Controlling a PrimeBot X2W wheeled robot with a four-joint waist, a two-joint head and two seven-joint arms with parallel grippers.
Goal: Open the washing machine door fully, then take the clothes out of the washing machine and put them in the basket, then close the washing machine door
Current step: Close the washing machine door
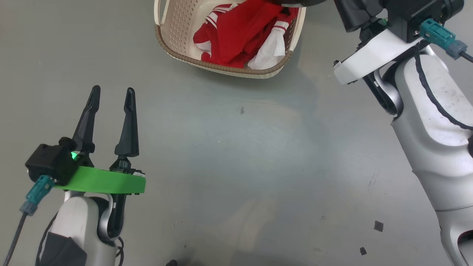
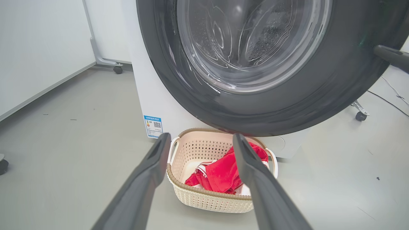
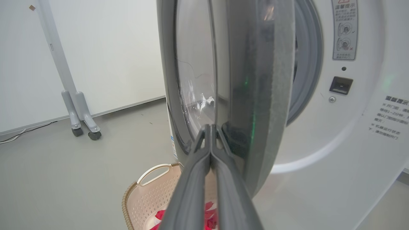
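The washing machine door [image 3: 252,95]: partway open, edge-on right at the tips of the right gripper [image 3: 211,127]. Right fingers squeezed flat together, holding nothing, tips up against the door near its black rim; touching or just short of it, hard to tell. Past the door, on the far side from those fingers: the white front of the washing machine [image 3: 351,143], with its round hole not yet covered.

Then the left gripper [image 1: 112,92]: fingers spread wide, nothing between them, hanging over bare floor [image 1: 240,155]. Straight ahead of those fingertips, a good way off: the basket [image 1: 221,70], with the clothes [image 1: 240,33] lying red inside it.

Looks like the last step: shutting the door. No red behind the glass, so likely nothing left to fetch. Next, most likely: push the door toward the machine, slow and steady, until flat against the front and clicked shut. Needs care to keep the closed fingertips from sliding off the smooth rim, and the left arm out of the way.
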